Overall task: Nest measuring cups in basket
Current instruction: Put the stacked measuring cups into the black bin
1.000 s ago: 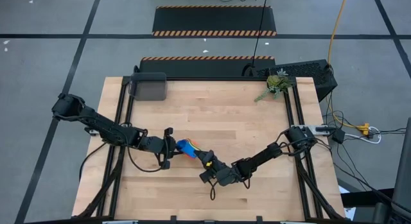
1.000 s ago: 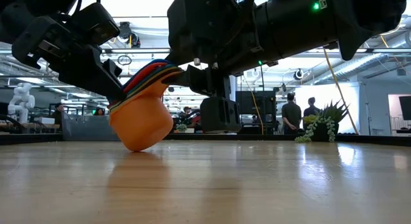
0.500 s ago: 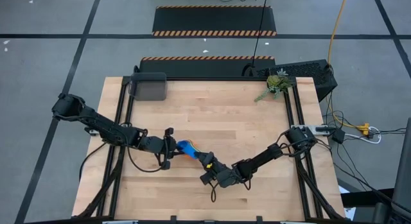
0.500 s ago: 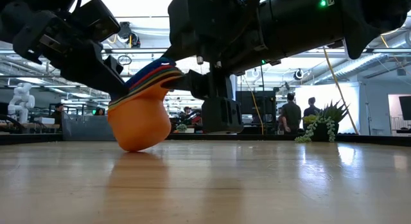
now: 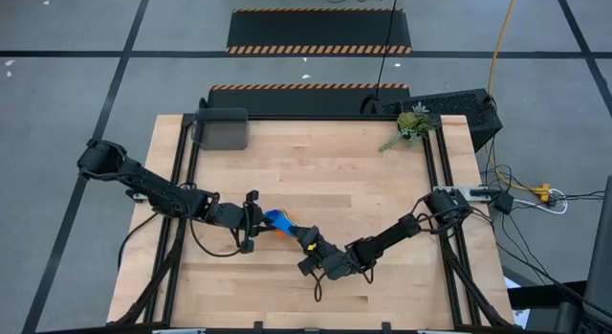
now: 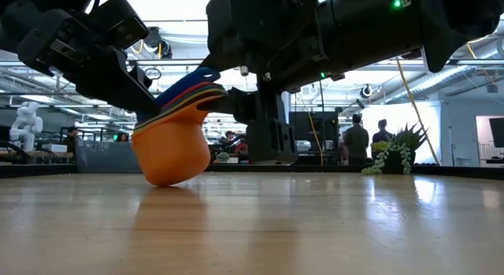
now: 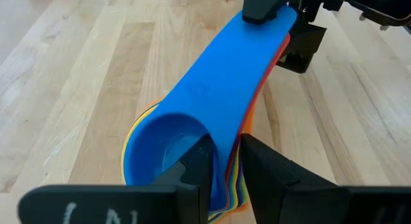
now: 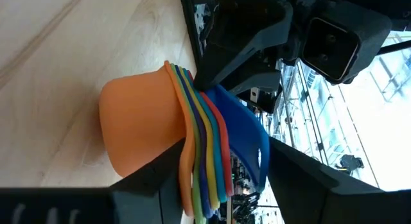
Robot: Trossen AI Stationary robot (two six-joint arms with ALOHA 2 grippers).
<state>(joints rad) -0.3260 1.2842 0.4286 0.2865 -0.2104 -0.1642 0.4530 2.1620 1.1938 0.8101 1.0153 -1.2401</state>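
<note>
The measuring cups [image 5: 279, 220] sit nested in one stack, orange outermost [image 6: 169, 153] and blue innermost [image 7: 192, 115]. The stack is tilted at mid-table, with the orange bowl's bottom on the wood. My left gripper [image 5: 255, 219] is shut on the stack's bowl end from the table's left. My right gripper [image 5: 304, 236] stands open and level at the handle ends [image 8: 212, 166], one finger on each side of the fanned handles. The basket [image 5: 222, 130], a dark grey bin, stands at the far left corner. My left gripper has one finger [image 7: 192, 166] inside the blue cup's bowl and one [image 7: 270, 169] outside, with the nested walls [image 7: 228, 163] between them beside the handle root. It comes slanting down from the table's left. The stack leans with its orange bottom [image 6: 167, 179] on the table. My right gripper has a finger [image 7: 263, 6] over the blue handle's free end; whether it touches I cannot tell.
A green plant sprig [image 5: 411, 126] lies at the far right corner. Bare wood spreads between the stack and the basket. Black rails run along both table sides. In the low view, people [image 6: 358, 137] stand in the room beyond the table.
My right gripper has opened around the handle ends without shifting its place. The handles, squeezed together before, have fanned apart, and the blue one has sprung up a little. The stack's bowl and my left gripper have kept still.
</note>
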